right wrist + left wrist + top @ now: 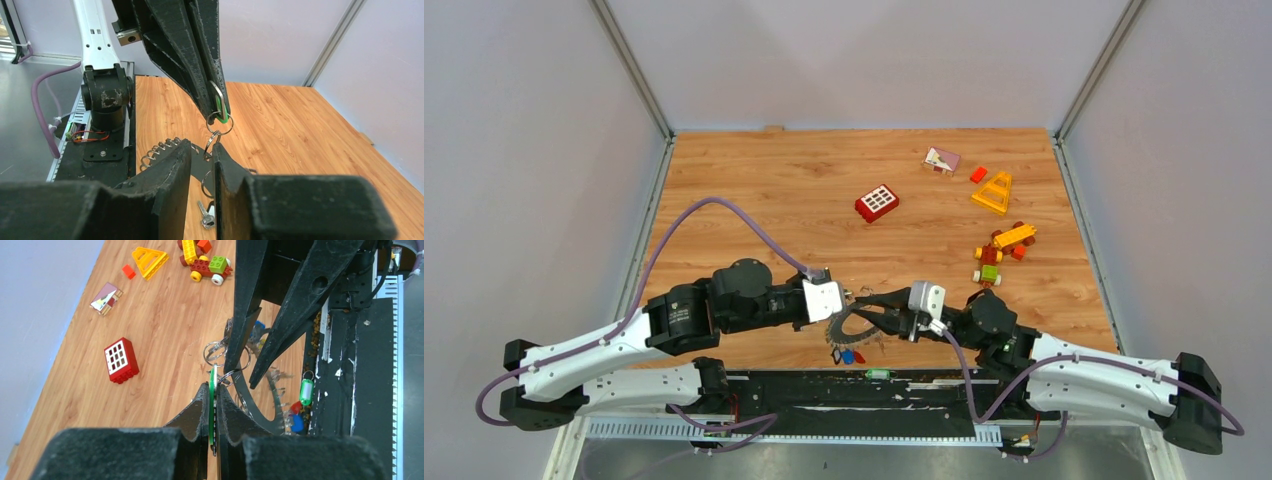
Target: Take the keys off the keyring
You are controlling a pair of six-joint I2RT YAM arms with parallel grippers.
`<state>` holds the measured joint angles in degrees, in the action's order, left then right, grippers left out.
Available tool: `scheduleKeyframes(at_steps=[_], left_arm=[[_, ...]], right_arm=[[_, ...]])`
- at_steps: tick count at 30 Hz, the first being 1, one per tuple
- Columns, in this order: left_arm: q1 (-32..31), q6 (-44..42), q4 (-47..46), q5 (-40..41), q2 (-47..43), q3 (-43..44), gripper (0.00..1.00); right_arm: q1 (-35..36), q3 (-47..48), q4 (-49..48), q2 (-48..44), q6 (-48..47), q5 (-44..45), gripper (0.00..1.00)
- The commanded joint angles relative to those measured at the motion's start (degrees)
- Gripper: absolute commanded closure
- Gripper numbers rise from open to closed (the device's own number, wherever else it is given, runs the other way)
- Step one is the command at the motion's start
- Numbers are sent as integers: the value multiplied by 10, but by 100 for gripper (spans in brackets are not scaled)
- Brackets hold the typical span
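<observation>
Two grippers meet: we see the left gripper (213,388) clamped shut on a green tag (212,410), the right gripper (202,148) still part open around the keyring (252,407), keys (297,424) dangling.

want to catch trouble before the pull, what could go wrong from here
1. The left gripper pinches the green tag edge-on. A pull may slip it out, or drag the whole keyring along through the small split rings.
2. The right gripper has its fingertips right beside the left's, so they might collide.
3. This happens next to the black base plate, so a freed key could drop off the wood.
</observation>
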<state>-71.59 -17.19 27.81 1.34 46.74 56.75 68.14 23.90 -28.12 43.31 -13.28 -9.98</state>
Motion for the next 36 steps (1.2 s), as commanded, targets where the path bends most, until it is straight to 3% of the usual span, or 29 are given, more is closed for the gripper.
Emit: scheduleKeyframes(at_steps=[1,19,29,36], left_arm=[[0,-2,-53,-10,-5,15,100],[0,-6,-55,-21,-7,14,100],[0,-6,-53,-15,-12,14,100],[0,-1,-69,8,-30,3,100]], right_arm=[[-1,29,-17,5,11,19,77],[-1,51,0,31,10,36,84],[0,57,28,27,8,39,100],[-1,56,36,15,6,39,100]])
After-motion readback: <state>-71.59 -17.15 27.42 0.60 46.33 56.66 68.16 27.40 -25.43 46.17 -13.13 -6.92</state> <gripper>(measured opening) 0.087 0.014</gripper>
